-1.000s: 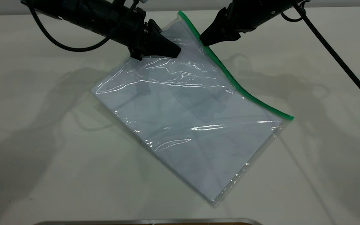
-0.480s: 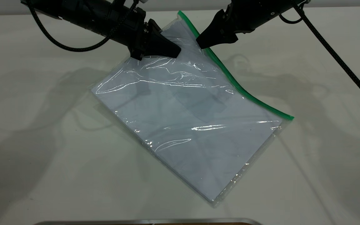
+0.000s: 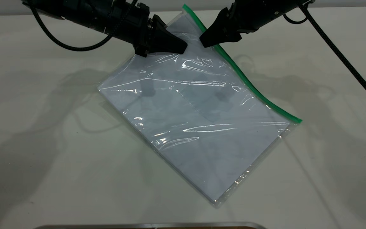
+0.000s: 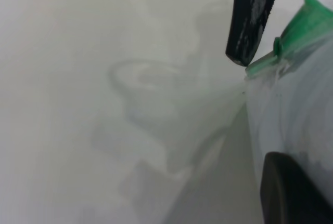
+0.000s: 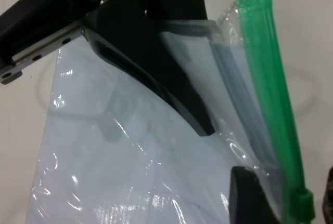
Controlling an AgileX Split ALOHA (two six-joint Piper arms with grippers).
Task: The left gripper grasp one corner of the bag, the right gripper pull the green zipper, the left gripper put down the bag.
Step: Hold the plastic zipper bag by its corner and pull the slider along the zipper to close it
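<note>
The black wedge-jawed left gripper (image 3: 178, 47) pinched the clear plastic bag (image 3: 199, 124) (corner raised); the black right gripper (image 3: 206, 40) straddled its green zipper (image 3: 249, 86), fingers spread.

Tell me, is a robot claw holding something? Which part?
Yes. The left gripper pinches the bag at its raised far corner. The right gripper sits at the green zipper; whether it grips cannot be told.

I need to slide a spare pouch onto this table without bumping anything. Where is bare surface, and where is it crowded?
Bare table lies left of the bag, and more lies right of the green zipper. The far edge is crowded: the left gripper holds the bag's raised corner, and the right gripper sits at the zipper.
</note>
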